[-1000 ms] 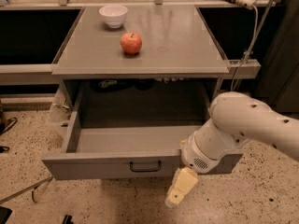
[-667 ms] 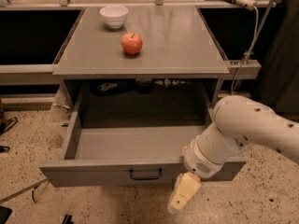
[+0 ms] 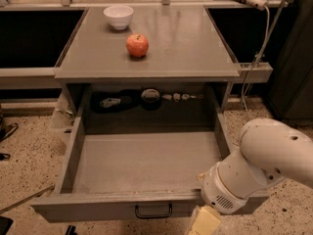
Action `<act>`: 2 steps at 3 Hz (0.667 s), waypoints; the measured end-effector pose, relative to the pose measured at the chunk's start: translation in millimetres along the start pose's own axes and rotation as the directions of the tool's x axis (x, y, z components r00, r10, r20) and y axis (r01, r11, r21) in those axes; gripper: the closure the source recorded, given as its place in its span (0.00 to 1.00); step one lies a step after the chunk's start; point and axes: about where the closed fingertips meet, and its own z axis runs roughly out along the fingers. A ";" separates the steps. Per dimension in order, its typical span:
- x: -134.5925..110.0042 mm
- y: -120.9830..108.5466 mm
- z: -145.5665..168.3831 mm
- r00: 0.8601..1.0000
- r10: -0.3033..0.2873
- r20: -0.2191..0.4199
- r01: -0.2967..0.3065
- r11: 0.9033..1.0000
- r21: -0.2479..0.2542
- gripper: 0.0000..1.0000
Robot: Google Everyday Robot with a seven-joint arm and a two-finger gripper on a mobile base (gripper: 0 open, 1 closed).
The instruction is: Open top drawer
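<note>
The top drawer [image 3: 142,163] is pulled far out from under the grey cabinet top [image 3: 186,43]. Its deep grey tray has small items at the back. Its flat front [image 3: 98,212] runs along the bottom of the view, with the small black loop handle [image 3: 153,211] at its middle. My gripper [image 3: 204,222] is at the bottom edge, just right of the handle and in front of the drawer's face. Only a cream finger [image 3: 205,220] shows below the white wrist [image 3: 230,187]. The white arm [image 3: 276,153] covers the drawer's front right corner.
A red apple [image 3: 137,45] and a white bowl [image 3: 118,16] sit on the cabinet top. Small items [image 3: 149,98] lie in the shaded back of the drawer. A cable [image 3: 257,48] hangs at the right. Speckled floor [image 3: 29,155] lies on both sides.
The drawer has slid further out toward the camera. My gripper and arm have moved back with it.
</note>
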 end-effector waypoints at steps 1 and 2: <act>0.0 0.3 0.2 1.000 0.000 0.000 0.000 1.000 0.000 0.00; 15.0 20.7 8.4 1.000 0.015 0.008 -0.015 0.998 -0.055 0.00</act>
